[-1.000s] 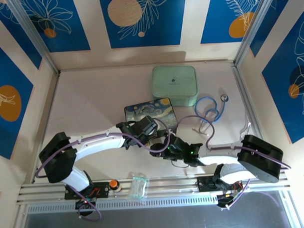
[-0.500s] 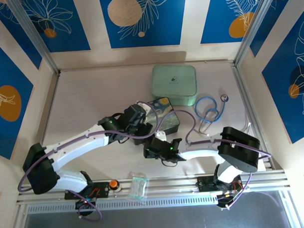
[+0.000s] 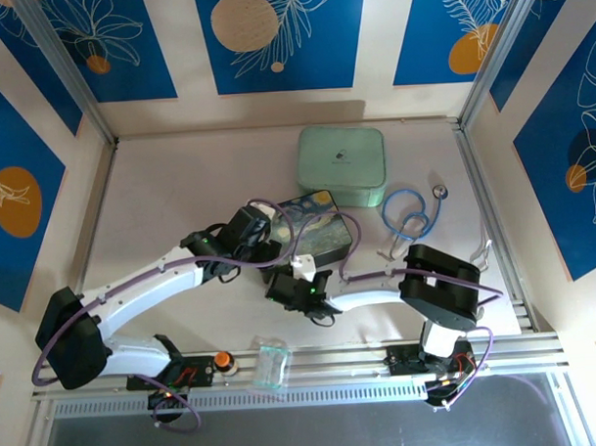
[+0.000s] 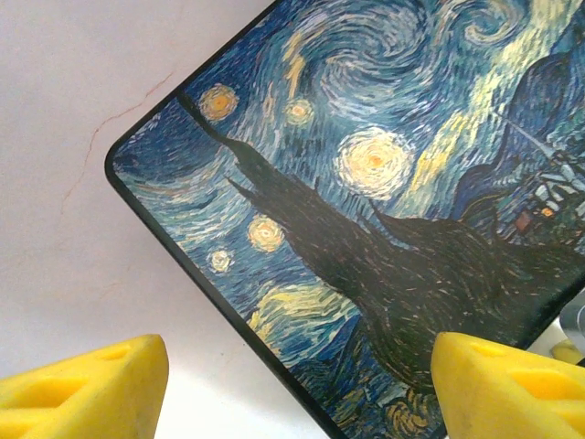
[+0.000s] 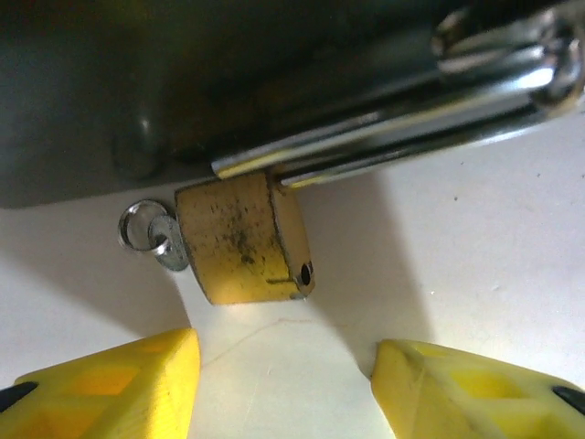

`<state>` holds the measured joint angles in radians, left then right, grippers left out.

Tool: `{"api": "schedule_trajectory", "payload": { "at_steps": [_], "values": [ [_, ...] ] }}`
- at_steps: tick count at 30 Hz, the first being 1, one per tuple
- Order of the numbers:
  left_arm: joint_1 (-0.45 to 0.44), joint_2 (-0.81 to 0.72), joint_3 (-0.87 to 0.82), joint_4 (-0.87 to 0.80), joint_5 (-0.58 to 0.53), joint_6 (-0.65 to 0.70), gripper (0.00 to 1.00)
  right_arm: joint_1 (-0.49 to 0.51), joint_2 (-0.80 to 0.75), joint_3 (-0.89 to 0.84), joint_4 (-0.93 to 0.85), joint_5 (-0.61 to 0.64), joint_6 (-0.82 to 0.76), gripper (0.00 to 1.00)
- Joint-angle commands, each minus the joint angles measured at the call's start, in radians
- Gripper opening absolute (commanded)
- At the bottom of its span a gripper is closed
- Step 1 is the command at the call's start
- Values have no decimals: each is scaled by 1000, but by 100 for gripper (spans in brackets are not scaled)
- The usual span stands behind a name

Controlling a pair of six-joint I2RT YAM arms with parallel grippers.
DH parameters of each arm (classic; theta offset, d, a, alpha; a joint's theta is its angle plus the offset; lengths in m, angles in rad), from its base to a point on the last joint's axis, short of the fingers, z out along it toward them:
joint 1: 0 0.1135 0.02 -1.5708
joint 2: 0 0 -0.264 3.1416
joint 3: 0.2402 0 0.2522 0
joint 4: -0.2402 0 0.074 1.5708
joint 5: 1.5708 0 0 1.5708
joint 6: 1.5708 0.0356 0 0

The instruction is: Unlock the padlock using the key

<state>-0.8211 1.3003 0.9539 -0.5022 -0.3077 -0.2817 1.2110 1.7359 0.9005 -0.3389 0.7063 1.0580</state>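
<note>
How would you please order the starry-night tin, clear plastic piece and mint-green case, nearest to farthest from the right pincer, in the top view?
From the right pincer:
1. Starry-night tin, just beyond it.
2. Clear plastic piece, on the near rail.
3. Mint-green case, behind the tin.

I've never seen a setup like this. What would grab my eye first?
The tin painted with a swirling starry night stands out mid-table. In the right wrist view, a small brass padlock lies just ahead of the open right gripper. A mint-green case sits behind the tin.
</note>
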Motion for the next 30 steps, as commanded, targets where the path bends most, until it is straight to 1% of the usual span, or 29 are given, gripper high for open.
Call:
{"api": "schedule_trajectory", "payload": {
  "at_steps": [1,5,9,18,22,25,27,29,30],
  "values": [
    [13,-3,-17,8,-15,-14,75,-72,88,7,-25,156,24,55],
    [17,2,-27,23,-10,-15,75,-59,48,-39,-70,130,53,55],
    [17,1,-36,30,-6,-21,75,-47,12,-70,-161,124,107,56],
    [17,-10,-46,40,-4,-13,75,-44,-117,-157,-231,46,119,56],
    [16,-33,-74,100,57,-5,76,-43,-215,-222,-121,-11,35,58],
    [15,-47,-86,150,120,30,77,-73,-305,-318,84,-108,-88,59],
    [11,-47,-76,154,152,85,78,-108,-394,-401,238,-208,-158,61],
    [-1,-36,-51,122,133,132,78,-151,-488,-479,350,-281,-181,63],
    [-10,-30,-38,107,114,157,78,-178,-529,-504,352,-295,-154,64]
  ]
}}
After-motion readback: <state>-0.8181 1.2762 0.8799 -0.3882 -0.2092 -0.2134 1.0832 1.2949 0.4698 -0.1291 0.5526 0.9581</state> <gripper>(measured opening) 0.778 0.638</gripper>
